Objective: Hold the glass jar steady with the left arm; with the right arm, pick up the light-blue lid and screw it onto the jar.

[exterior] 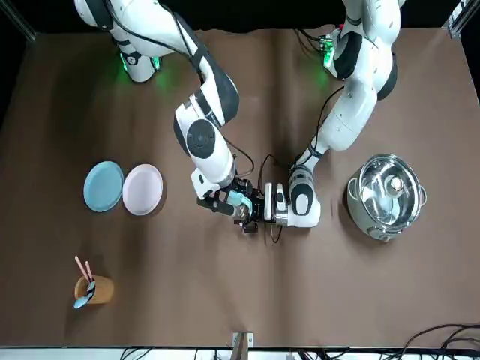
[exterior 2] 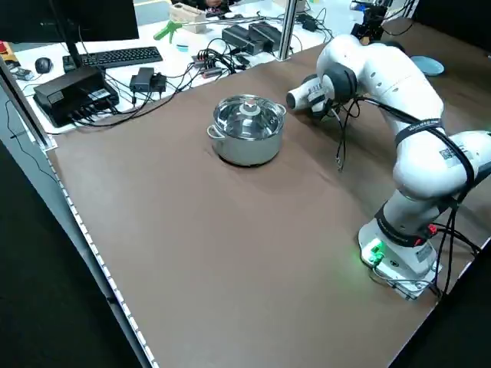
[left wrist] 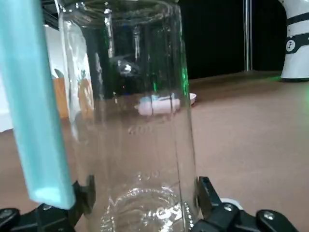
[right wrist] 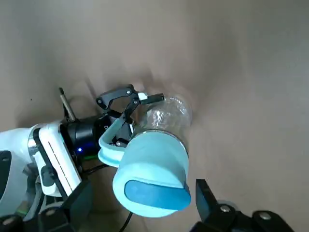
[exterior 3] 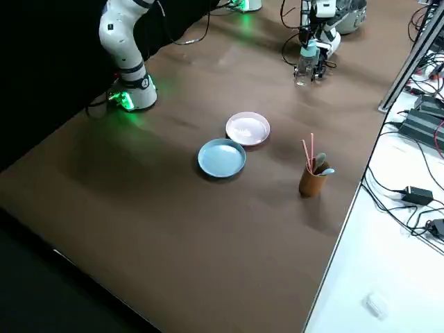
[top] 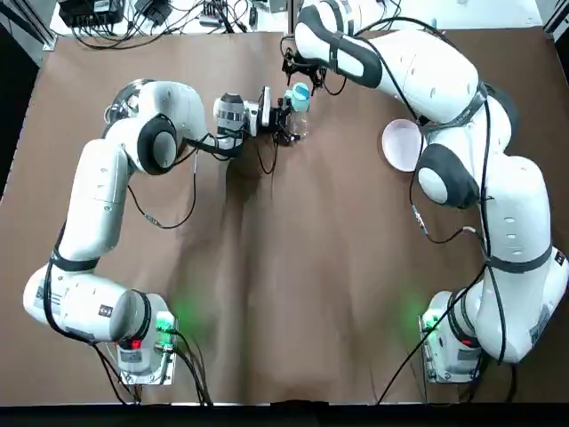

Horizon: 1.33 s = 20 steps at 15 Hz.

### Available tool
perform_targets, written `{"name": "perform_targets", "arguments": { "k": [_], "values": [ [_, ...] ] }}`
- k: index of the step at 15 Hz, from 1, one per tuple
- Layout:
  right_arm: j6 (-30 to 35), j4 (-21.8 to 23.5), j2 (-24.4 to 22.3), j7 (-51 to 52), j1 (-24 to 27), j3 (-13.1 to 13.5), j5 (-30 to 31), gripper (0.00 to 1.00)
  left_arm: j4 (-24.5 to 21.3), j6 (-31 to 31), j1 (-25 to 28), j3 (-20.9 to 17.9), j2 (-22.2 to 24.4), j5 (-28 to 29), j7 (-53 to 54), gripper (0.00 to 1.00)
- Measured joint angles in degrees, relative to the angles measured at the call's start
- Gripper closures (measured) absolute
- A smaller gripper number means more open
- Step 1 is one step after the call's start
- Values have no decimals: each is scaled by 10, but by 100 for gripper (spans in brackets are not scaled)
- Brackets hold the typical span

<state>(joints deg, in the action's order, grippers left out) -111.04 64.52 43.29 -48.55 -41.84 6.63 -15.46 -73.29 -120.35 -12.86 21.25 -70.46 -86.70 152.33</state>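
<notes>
Gripping the glass jar point(left wrist: 130, 116) low on its body, the left gripper point(top: 288, 120) reaches in level over the matte brown tabletop point(top: 293, 267), its black fingers point(left wrist: 205, 191) clamped against the clear wall from either side. The jar is a smooth, straight-sided cylinder with faint raised markings on the glass. It is held upright above the far middle of the tabletop.

The right gripper point(right wrist: 144, 191) hangs above it, pointing down. The light-blue lid point(right wrist: 152, 166), a rounded opaque cap with a soft matte finish and a thin loop of the same colour at its side, sits at the jar's mouth between this gripper's fingers point(right wrist: 82, 198). Those fingers are spread, with a strip of bare tabletop showing between each one and the lid's rim. The lid looks to rest on the jar's neck, though whether it is seated on the threads cannot be told.

Well apart, on the robot's left, stands a polished steel pot point(exterior: 385, 196) with a shiny lid and side handles. On the right lie two shallow round plates that touch at the rims, a light-blue plate point(exterior: 103, 186) and a pink plate point(exterior: 142, 189). Beyond them is a tan cup point(exterior: 94, 287) holding thin pink sticks and a blue spoon.
</notes>
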Motion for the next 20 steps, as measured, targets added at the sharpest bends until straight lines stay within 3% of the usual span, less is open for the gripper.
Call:
{"name": "perform_targets", "arguments": {
  "k": [4, 6, 13, 20],
  "values": [
    [0, 4, 1, 0, -3, 0, 0, 14, 0, 0, 0, 0, 0, 1, 0, 5],
    [0, 6, 1, -3, -3, 0, 1, 30, 0, 0, 0, 0, 0, 1, 0, 5],
    [0, 5, 1, -22, -3, 1, 2, 31, 1, 0, 0, 0, 0, 2, 0, 5],
    [3, 5, 0, -150, 1, 1, 2, 31, 1, -2, -1, 0, 0, 2, -6, 5]
  ]
}}
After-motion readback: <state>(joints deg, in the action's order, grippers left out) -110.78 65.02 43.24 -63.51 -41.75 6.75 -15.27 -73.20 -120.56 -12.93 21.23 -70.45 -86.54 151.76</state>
